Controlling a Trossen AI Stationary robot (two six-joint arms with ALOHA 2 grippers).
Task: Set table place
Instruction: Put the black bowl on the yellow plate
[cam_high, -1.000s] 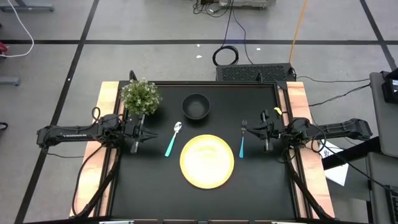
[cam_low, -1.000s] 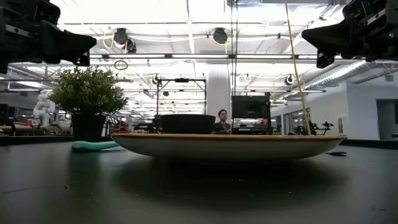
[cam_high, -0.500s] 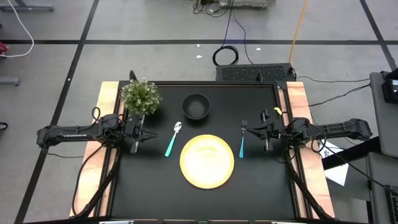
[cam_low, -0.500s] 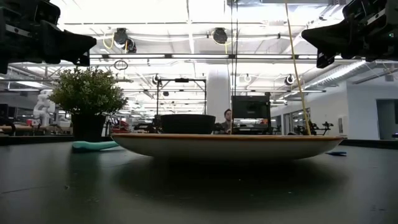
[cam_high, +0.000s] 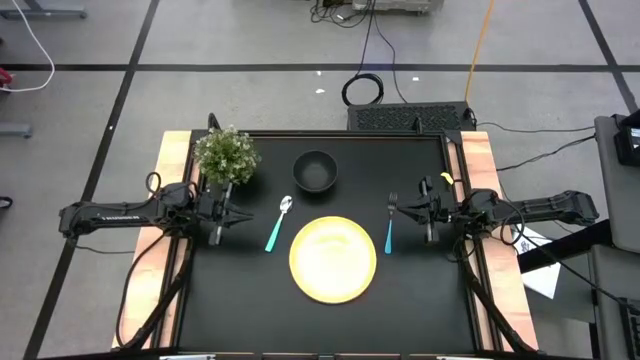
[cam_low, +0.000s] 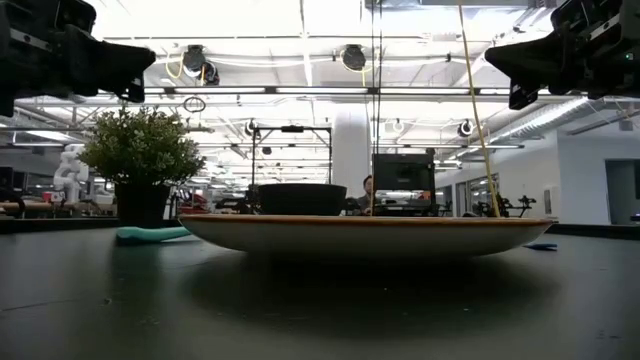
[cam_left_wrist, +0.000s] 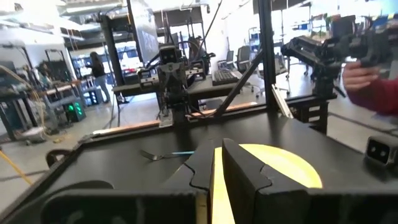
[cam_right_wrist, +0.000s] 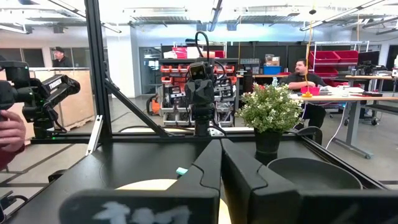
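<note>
Black table (cam_high: 250, 290) carries the yellow plate (cam_high: 332, 259) in the middle, bowl (cam_high: 315, 171) behind it, spoon (cam_high: 277, 224) left and fork (cam_high: 390, 222) right. My left gripper (cam_high: 236, 214) hangs beside the spoon with a narrow gap between its fingers, grasping nothing; my right gripper (cam_high: 402, 211) hangs by the fork, clenched and empty.

On the desk (cam_high: 320, 300) nothing has shifted over the last second. The one change lies in the room beyond it, in the low view: a person (cam_low: 367, 189) seen behind the black bowl (cam_low: 302, 198) has moved. A second ago this person stood clear of the dark monitor (cam_low: 403, 182). Half a second ago they had drifted a little nearer to it. Now they are partly hidden at its edge, with only a sliver showing between the bowl's rim and the screen. Both arms hang just where they hung before, with no visible movement in either.
</note>
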